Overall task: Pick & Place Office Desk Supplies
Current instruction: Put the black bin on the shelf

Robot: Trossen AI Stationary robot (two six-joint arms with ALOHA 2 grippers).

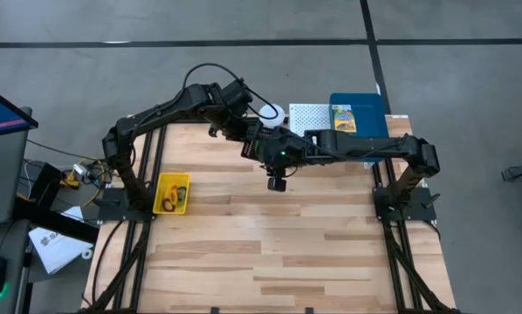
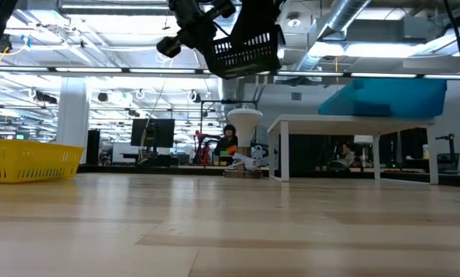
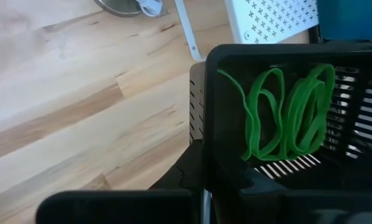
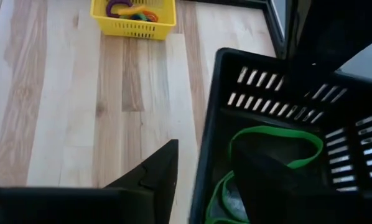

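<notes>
On the left part of the wooden table (image 1: pixel 270 253) sits the yellow bin (image 1: pixel 171 193), near the left edge and close to the left arm's base; the right wrist view shows purple and orange loops (image 4: pixel 131 10) lying inside it. From that base the left arm reaches up and across toward the middle of the far edge. The left gripper (image 1: pixel 254 138) is clamped tight on the wall of the black mesh basket (image 2: pixel 248 48), which hangs in the air well above the tabletop, tilted, as the low view shows. Inside the basket lie several green loops (image 3: pixel 288 112), bunched against its slotted wall.

The right gripper (image 1: pixel 283 155) meets the same basket from the other side, over the middle of the table's far half. One of its fingers (image 4: pixel 270 180) reaches down inside the basket, over the green loops, and the other stands outside the wall, so the rim sits between the partly spread jaws; whether they press on the wall cannot be told.

Farther right, along the far edge, stands the white perforated stand (image 1: pixel 306 117), and beside it, at the far right corner, the blue tray (image 1: pixel 371 112) with a green-yellow printed packet (image 1: pixel 343 118) lying on it. The right arm runs back to its base by the right edge.
</notes>
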